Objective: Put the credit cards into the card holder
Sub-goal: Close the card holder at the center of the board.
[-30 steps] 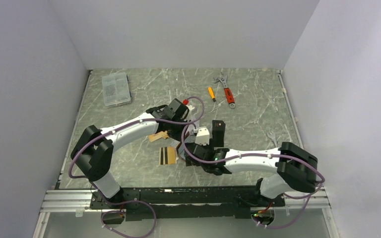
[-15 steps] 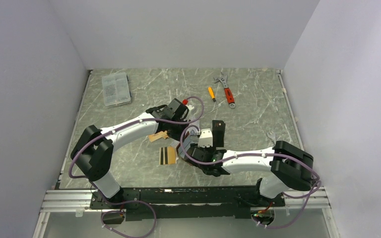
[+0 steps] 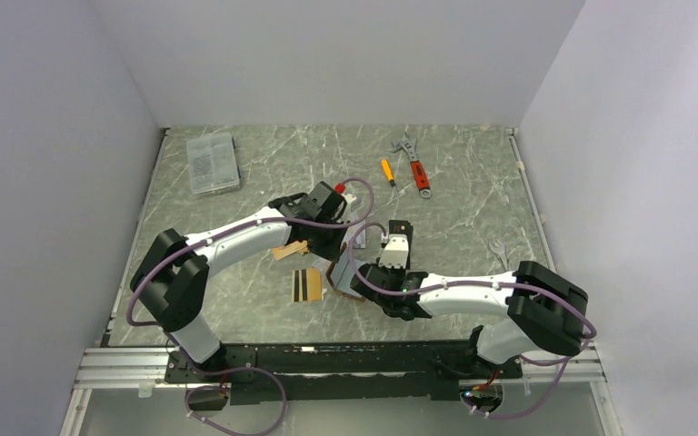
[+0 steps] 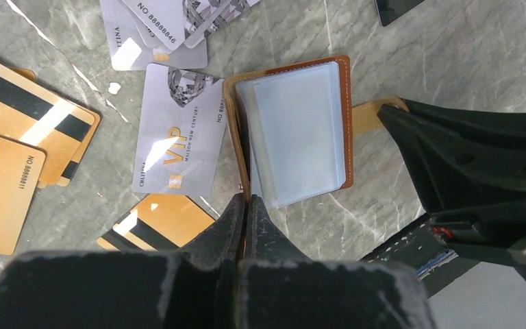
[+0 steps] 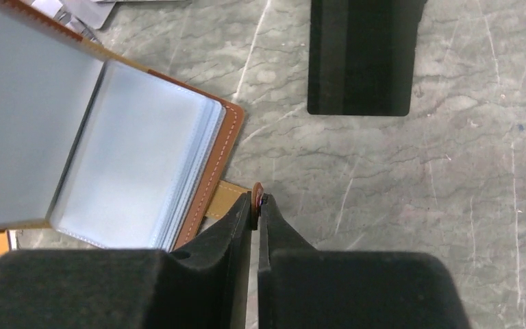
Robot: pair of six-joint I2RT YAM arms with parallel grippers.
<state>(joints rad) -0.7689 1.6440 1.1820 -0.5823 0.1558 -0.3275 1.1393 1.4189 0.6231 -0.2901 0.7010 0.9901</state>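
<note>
Now clamps right gripper (image 5: 255, 200), wide a second ago, on snap tab (image 5: 227, 194) of card holder (image 5: 223, 140); keeps left gripper (image 4: 246, 203) pinched on opposite cover. Holds sleeves open for credit cards (image 4: 178, 133) loose beside card holder.

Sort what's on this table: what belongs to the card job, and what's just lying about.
Belongs to the job:
card holder
silver VIP credit card
gold striped credit cards

Just lying about:
red-handled adjustable wrench
orange-handled screwdriver
clear parts box
</note>
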